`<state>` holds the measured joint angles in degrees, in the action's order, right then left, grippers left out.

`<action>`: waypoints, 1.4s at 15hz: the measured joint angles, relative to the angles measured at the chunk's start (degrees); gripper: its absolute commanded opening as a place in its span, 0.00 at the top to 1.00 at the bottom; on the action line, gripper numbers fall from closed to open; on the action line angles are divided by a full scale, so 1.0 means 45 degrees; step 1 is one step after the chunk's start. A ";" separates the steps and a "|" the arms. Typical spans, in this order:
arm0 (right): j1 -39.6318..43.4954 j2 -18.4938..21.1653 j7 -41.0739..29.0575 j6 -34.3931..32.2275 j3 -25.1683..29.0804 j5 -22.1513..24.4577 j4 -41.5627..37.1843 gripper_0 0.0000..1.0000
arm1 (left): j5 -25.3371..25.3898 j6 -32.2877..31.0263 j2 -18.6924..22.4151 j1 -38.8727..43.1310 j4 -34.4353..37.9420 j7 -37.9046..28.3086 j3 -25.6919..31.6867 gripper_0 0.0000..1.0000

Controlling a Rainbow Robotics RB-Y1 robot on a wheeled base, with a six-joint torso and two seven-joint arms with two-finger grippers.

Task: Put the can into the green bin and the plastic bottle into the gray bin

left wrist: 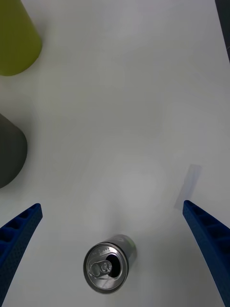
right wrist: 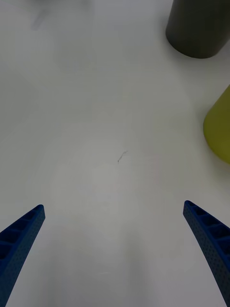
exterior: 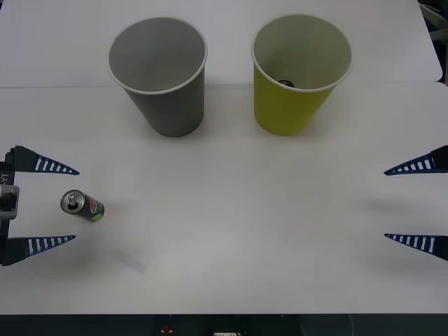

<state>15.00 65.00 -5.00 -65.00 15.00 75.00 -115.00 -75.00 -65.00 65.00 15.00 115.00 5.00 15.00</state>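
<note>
Front view: left end effector (exterior: pixel 59 205) spread wide around the can (exterior: pixel 82 206), which stands upright on the table (exterior: pixel 231 231), pull-tab end up. For a sound grasp, advance until both fingers flank the body, then close squarely. Right end effector (exterior: pixel 404 204) waits spread. Green bin (exterior: pixel 297 77) stands right of the gray bin (exterior: pixel 161 77).

White table (exterior: pixel 231 231) spans the front view, matte; a seam (exterior: pixel 63 86) runs straight across it at the far side; a faint grey smudge (exterior: pixel 131 261) sits on the near left part, also seen as a pale patch (left wrist: pixel 193 176) from the left wrist. Small thin scratch (right wrist: pixel 121 156) on the surface in the right wrist view; dark edge strip (exterior: pixel 224 324) along the near side.
</note>
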 measured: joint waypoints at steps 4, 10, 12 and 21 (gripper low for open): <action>0.0000 0.0000 0.0000 0.0000 0.0000 0.0000 0.0000 0.00 | 0.0126 0.0254 -0.0067 0.0062 -0.0099 0.0015 0.0044 0.00; 0.0000 0.0000 0.0000 0.0000 0.0000 0.0000 0.0000 0.00 | 0.0970 0.0610 -0.0003 0.0178 -0.0808 0.0112 0.0108 0.00; 0.0000 0.0000 -0.0001 0.0000 0.0000 0.0000 0.0000 0.00 | 0.1338 0.0609 0.0002 0.0176 -0.1356 0.0246 0.0106 0.00; 0.0000 0.0000 -0.0001 0.0000 0.0000 0.0000 -0.0001 0.00 | 0.2936 0.0255 -0.0009 -0.0218 -0.4167 0.0865 -0.0172 0.00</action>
<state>15.00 65.00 -5.00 -65.00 15.00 75.00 -115.00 -61.79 -63.85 64.96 14.02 96.25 8.89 14.22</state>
